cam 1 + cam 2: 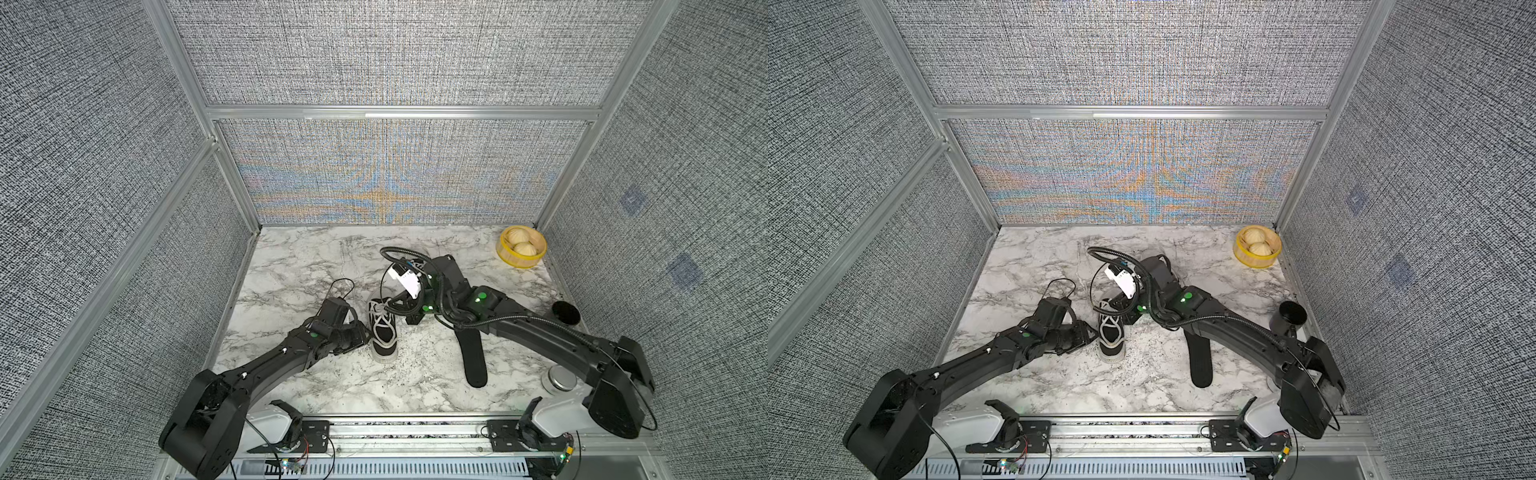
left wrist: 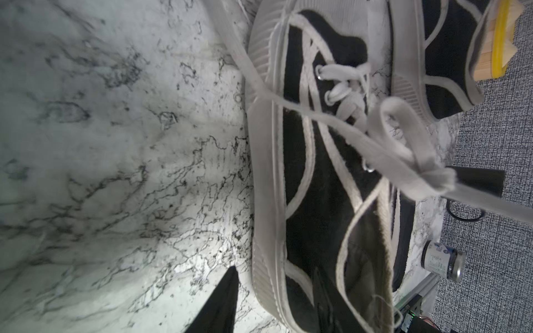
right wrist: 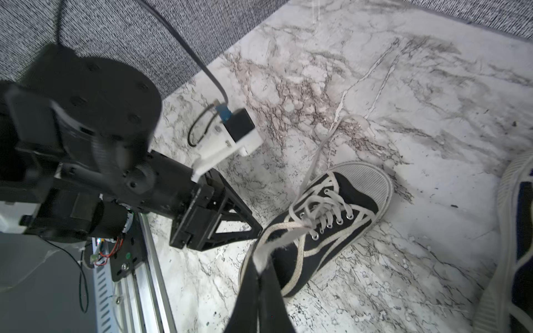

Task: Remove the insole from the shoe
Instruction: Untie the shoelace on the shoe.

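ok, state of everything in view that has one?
Black-and-white canvas sneaker: upright on its sole.
Black foam insole: out, lying flat.
Left gripper: open, astride the sneaker's side.
Right gripper: shut on the white shoelace.
Yellow round basket: upright, holding two buns.
Black cup: upright.

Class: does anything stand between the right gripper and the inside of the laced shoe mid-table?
Yes. The white laces criss-cross over the top of the shoe. The right gripper is shut on a lace end, outside the shoe. What lies inside cannot be seen.
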`<state>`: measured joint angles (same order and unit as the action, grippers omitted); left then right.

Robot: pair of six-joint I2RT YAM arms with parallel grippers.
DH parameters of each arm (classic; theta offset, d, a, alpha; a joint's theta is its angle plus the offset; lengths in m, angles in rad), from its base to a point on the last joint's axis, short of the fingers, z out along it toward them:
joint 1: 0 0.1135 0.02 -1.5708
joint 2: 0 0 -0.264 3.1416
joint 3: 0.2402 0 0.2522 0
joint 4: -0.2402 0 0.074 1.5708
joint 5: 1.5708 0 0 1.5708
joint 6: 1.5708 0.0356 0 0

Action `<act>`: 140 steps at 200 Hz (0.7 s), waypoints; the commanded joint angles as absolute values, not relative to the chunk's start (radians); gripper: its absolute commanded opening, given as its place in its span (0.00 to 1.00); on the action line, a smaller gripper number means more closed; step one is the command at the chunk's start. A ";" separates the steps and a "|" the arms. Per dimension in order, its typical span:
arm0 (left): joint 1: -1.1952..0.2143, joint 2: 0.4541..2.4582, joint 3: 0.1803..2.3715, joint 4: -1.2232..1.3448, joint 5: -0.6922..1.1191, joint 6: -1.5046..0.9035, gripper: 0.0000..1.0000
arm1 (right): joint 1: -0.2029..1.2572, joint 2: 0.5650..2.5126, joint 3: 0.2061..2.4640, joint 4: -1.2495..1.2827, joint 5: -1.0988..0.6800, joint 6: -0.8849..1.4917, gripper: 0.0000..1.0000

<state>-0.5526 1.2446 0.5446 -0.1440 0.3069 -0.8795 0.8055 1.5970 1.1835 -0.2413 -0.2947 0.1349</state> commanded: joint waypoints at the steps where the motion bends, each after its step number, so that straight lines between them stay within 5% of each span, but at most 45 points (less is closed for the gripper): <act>1: -0.551 1.259 0.558 -0.124 0.328 -0.870 0.44 | 0.811 1.576 1.220 -0.201 -0.260 0.173 0.00; 88: -0.551 1.258 0.562 -0.156 0.307 -0.870 0.43 | 0.813 1.611 1.334 -0.099 -0.221 0.152 0.00; 140: -0.551 1.184 0.574 -0.234 0.248 -0.850 0.43 | 0.784 1.837 1.451 0.018 -0.135 0.199 0.00</act>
